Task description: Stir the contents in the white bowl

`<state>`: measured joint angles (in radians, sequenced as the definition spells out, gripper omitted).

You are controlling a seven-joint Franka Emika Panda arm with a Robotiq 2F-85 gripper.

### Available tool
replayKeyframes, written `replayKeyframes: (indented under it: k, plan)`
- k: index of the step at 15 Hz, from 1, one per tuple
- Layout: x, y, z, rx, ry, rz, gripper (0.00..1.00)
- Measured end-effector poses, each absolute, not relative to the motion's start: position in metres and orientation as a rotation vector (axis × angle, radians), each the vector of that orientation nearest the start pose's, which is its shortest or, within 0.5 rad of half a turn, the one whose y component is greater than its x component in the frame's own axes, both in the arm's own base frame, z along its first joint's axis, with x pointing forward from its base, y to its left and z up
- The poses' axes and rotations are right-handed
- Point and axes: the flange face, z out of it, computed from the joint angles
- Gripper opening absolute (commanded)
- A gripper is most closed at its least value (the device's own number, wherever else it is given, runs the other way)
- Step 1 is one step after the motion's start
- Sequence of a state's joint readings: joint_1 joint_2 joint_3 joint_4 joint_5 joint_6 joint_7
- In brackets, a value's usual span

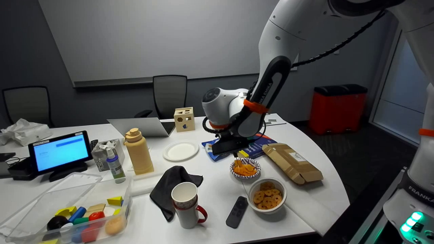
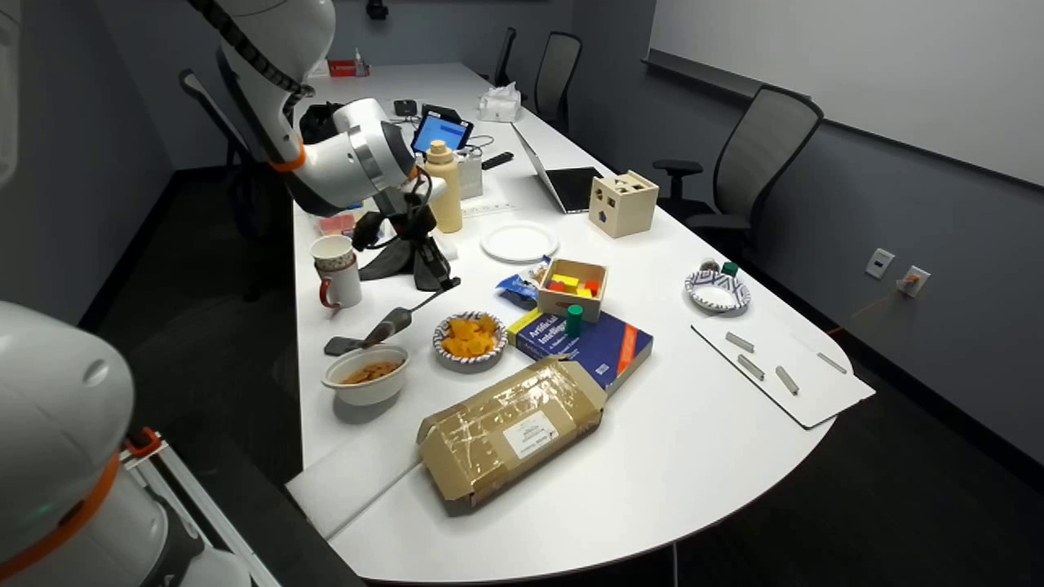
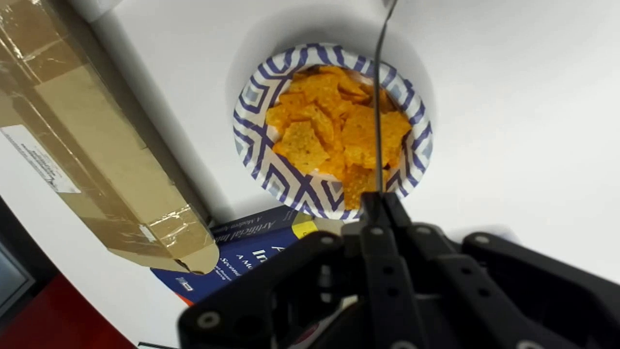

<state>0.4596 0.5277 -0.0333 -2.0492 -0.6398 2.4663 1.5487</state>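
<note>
As we look down through the wrist view, the claw (image 3: 381,198) fills the lower right of the frame, its black, angular fingers pressed together on the thin metal shaft of a utensil (image 3: 378,111), which curves gently toward the top edge. Behind that shaft we see a paper bowl (image 3: 249,145) with a crinkled rim printed in blue geometric bands, heaped with jagged, speckled orange chips (image 3: 317,111). In an exterior view, the utensil slants down leftward to a broad, dark head; its tip shows right at the rim of the white bowl (image 2: 371,393), left of center in the lower half of the frame, though we cannot tell whether the two touch. That bowl is round and plain, with smooth sloping walls, and its contents (image 1: 268,198) are rounded, brown-orange pieces pierced with holes. Just left of it in an exterior view we notice a slim black remote (image 1: 237,211), and farther left a mug (image 1: 186,216) with a curved red handle near a limp dark cloth (image 1: 171,189). We also make out a creased cardboard package (image 2: 514,424), shiny with tape, at the lower middle of the frame in an exterior view, on the smooth white table (image 2: 693,456).
</note>
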Motion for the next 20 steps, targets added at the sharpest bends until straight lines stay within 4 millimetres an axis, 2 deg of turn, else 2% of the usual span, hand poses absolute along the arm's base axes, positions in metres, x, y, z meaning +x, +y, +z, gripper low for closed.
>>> replayKeyframes:
  k: [4,10,12,15,20]
  plan:
    - [0.515,0.223,0.177,-3.215,1.009,-0.506,0.01]
    - [0.506,0.202,0.224,-3.131,1.076,-0.561,0.01]
    - [0.499,0.198,0.233,-3.126,1.073,-0.566,0.01]
    - [0.484,0.195,0.232,-3.15,1.036,-0.567,0.01]
    - [0.467,0.189,0.214,-3.166,0.978,-0.59,0.01]
